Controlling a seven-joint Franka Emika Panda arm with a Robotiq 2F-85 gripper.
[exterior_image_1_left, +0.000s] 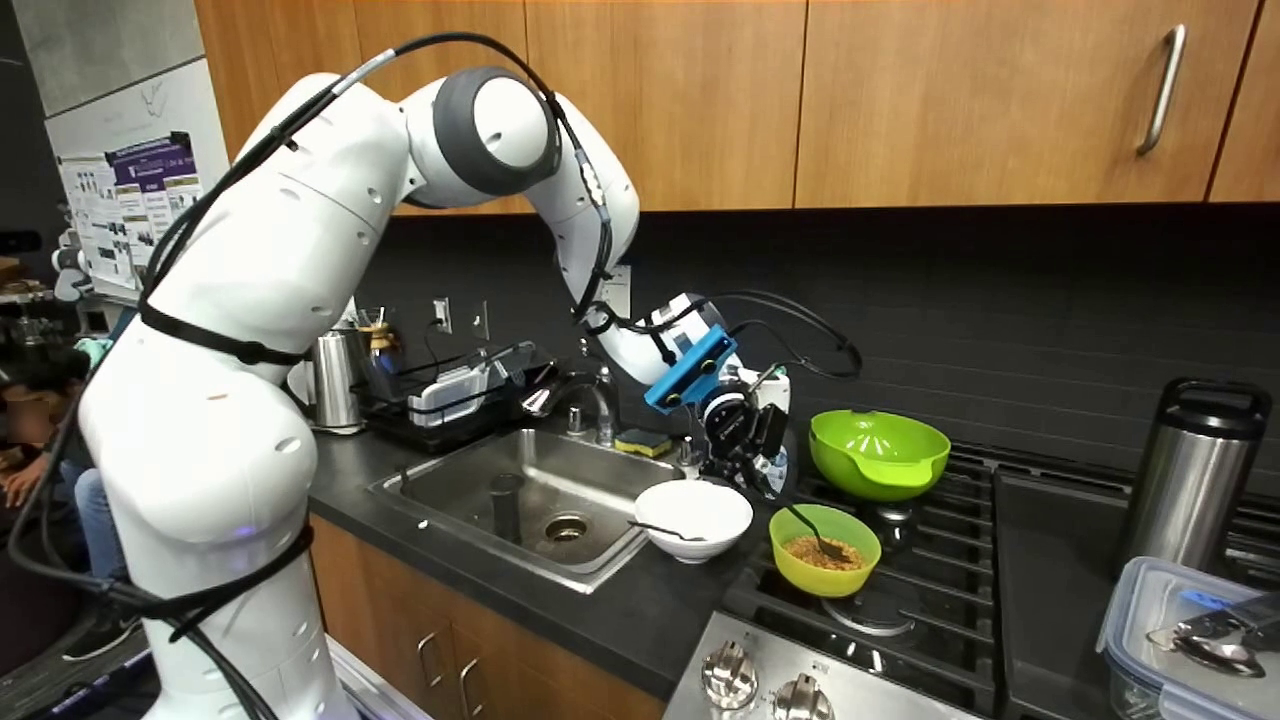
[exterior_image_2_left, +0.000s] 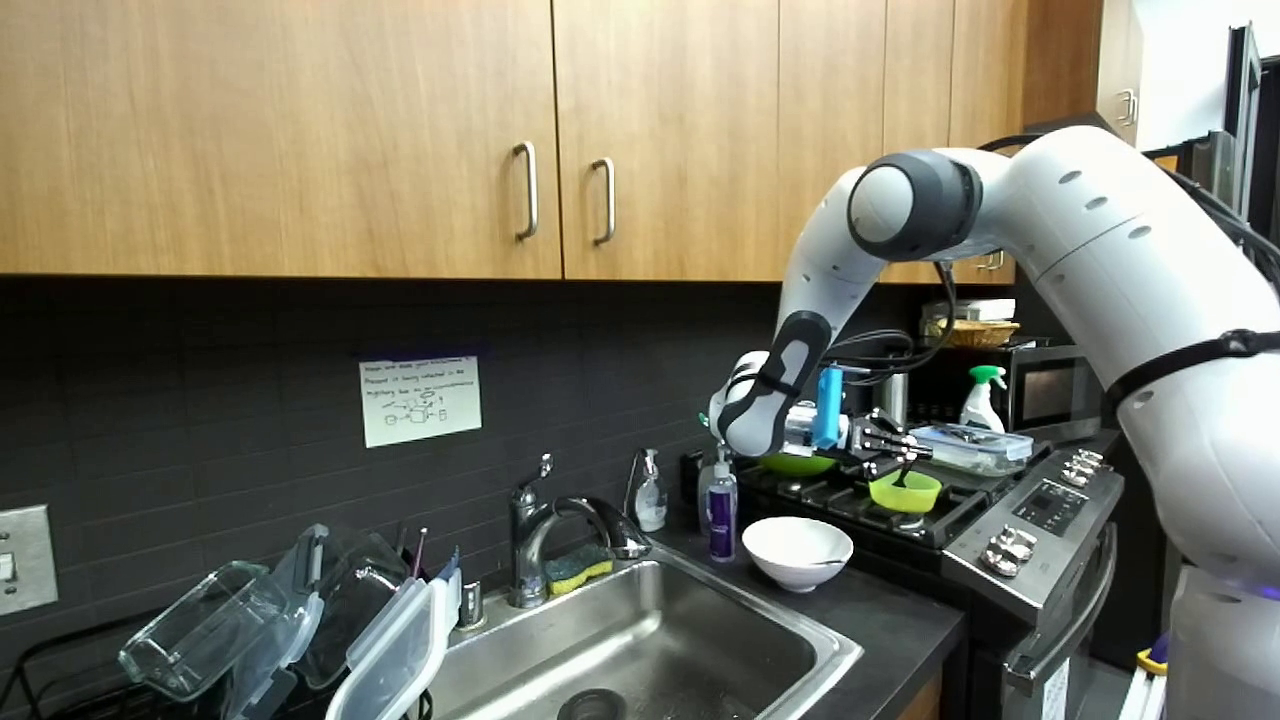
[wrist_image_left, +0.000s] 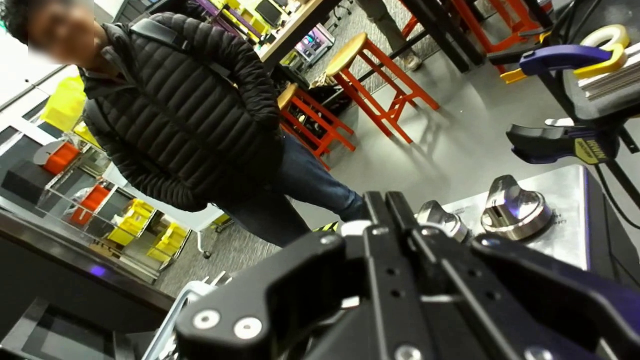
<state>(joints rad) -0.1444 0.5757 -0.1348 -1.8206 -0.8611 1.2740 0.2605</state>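
- Dark wall tile (exterior_image_1_left: 1010, 330) backed a kitchen counter (exterior_image_1_left: 655, 630) and stove (exterior_image_1_left: 870, 700).
- On the stove, an upright yellow-green bowl (exterior_image_1_left: 820, 583), smooth-sided and bright, held crumbly brown grains (exterior_image_1_left: 806, 548).
- A slender black utensil (exterior_image_1_left: 830, 548) slanted out of the grains toward the gripper (wrist_image_left: 384, 199).
- The gripper's jaws were drawn narrowly together; whether they clasped the handle could not be told.
- A white bowl (exterior_image_1_left: 705, 545) stood nearby on the counter.

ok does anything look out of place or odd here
Yes: the yellow bowl and green bowl stand on the stove. Both look like plastic, which seems an odd thing to leave where heat could reach it.
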